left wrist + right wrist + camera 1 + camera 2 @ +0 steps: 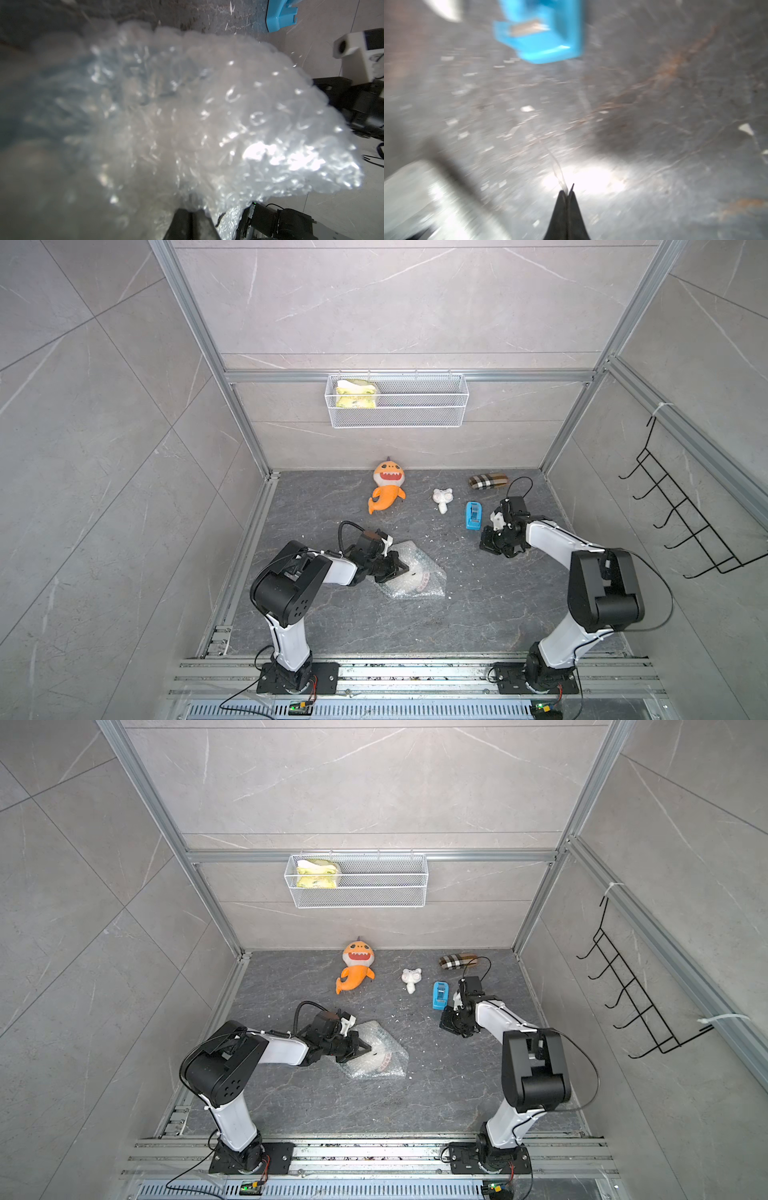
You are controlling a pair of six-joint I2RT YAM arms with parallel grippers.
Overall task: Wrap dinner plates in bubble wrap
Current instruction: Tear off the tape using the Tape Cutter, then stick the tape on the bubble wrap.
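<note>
The bubble wrap (409,574) (376,1052) lies bunched over the dinner plate (420,578) (381,1058) on the dark table, left of centre. Only a white patch and a reddish bit of the plate's rim show through the plastic. My left gripper (404,568) (365,1046) is shut on the wrap near its middle. In the left wrist view the bubble wrap (197,116) fills the picture above the closed left gripper (192,212). My right gripper (487,545) (446,1023) (566,192) hangs near the table to the right, shut on a thin clear tape strip (559,172).
A blue tape dispenser (473,515) (439,995) (544,35) stands just behind the right gripper. Farther back lie an orange shark plush (387,487), a white figurine (442,498) and a plaid case (488,481). A wire basket (397,400) hangs on the back wall, a hook rack (681,510) at right.
</note>
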